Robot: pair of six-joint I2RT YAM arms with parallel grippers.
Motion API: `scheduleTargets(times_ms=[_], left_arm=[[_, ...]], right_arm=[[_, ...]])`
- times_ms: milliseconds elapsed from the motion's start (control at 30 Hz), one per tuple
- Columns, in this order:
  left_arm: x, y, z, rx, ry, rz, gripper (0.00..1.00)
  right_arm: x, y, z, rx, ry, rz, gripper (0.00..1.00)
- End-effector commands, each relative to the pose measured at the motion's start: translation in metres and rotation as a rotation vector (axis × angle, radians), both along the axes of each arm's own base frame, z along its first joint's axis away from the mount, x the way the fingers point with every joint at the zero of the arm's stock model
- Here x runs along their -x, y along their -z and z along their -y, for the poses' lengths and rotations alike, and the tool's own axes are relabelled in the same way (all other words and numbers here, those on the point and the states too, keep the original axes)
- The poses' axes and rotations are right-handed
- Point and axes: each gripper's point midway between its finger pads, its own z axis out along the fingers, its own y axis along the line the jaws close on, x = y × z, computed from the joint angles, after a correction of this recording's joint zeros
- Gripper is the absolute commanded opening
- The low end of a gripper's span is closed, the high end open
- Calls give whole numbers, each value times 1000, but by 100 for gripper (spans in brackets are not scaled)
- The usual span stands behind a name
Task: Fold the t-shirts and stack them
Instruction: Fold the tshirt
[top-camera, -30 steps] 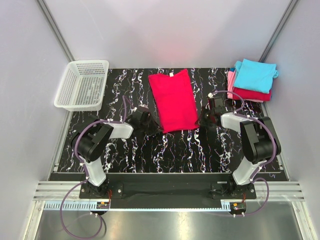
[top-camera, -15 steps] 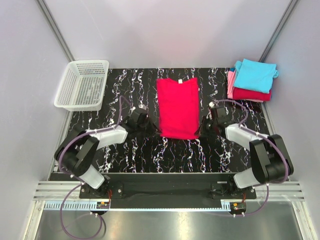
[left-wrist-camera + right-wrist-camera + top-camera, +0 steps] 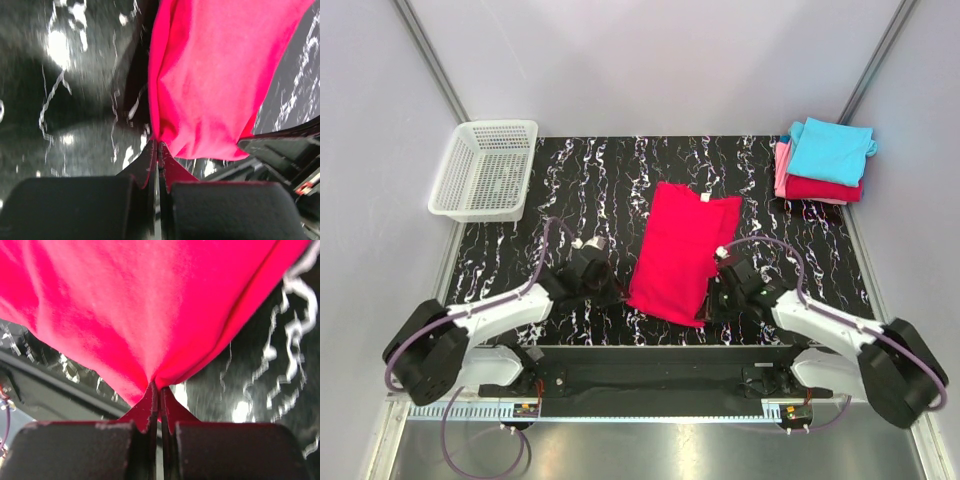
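Note:
A crimson-red t-shirt (image 3: 680, 250), folded lengthwise into a long strip, lies tilted on the black marbled table (image 3: 570, 170); its near end sits close to the front edge. My left gripper (image 3: 616, 294) is shut on the shirt's near left corner (image 3: 165, 135). My right gripper (image 3: 710, 300) is shut on the near right corner (image 3: 155, 371). A stack of folded shirts sits at the back right: turquoise (image 3: 830, 150) on top, red (image 3: 820, 188) under it, pink (image 3: 781, 168) at its left side.
A white plastic mesh basket (image 3: 485, 170) stands at the back left corner. Grey walls close in the table on three sides. The metal rail with the arm bases (image 3: 650, 375) runs along the near edge.
Both grippers have pulled the red shirt toward the near edge. The shirt slid forward and now lies tilted, its collar end to the back. Both arms drew back toward the near edge.

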Motion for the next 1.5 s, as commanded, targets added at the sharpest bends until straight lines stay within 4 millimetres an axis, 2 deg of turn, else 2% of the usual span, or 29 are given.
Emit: scheduleTargets(times_ms=[0, 67, 100, 133, 233, 400, 467, 667, 700, 767, 800, 867, 900, 967, 1000, 1100, 1300, 1467], left_arm=[[10, -10, -9, -10, -24, 36, 0], [20, -19, -8, 12, -5, 49, 0], [20, -20, -12, -3, -22, 60, 0], [24, -24, -9, 6, -4, 71, 0], [29, -41, -6, 29, 12, 106, 0], [30, -58, 0, 29, 36, 147, 0], [27, -61, 1, 24, 34, 158, 0], [7, -91, 10, 15, -8, 223, 0], [3, -103, 14, 23, -9, 245, 0], [-4, -108, 14, -4, -23, 259, 0], [-10, -121, 17, 2, -23, 285, 0], [-17, -126, 18, -22, -29, 302, 0], [-21, -138, 22, -16, -28, 323, 0], [-28, -140, 23, -43, -34, 333, 0], [-32, -150, 27, -37, -37, 351, 0], [-44, -158, 30, -68, -51, 375, 0], [-75, -166, 31, -133, -115, 401, 0], [-107, -156, 30, -185, -160, 389, 0]], right_arm=[[14, -10, 16, 38, 66, -16, 0], [11, -23, 21, 35, 93, 27, 0], [15, -25, 27, 52, 112, 16, 0], [11, -34, 30, 42, 144, 44, 0], [11, -47, 38, 57, 199, 58, 0], [7, -58, 49, 92, 251, 82, 0], [-1, -70, 50, 92, 266, 116, 0], [-25, -106, 52, 123, 294, 214, 0], [-32, -120, 51, 120, 295, 253, 0], [-40, -130, 50, 133, 296, 278, 0], [-47, -145, 50, 132, 302, 320, 0], [-54, -155, 51, 151, 303, 344, 0], [-61, -170, 52, 152, 312, 384, 0], [-67, -179, 52, 167, 315, 408, 0], [-73, -187, 55, 180, 326, 438, 0], [-84, -196, 60, 223, 344, 480, 0], [-117, -195, 65, 288, 386, 526, 0], [-154, -187, 71, 275, 413, 536, 0]])
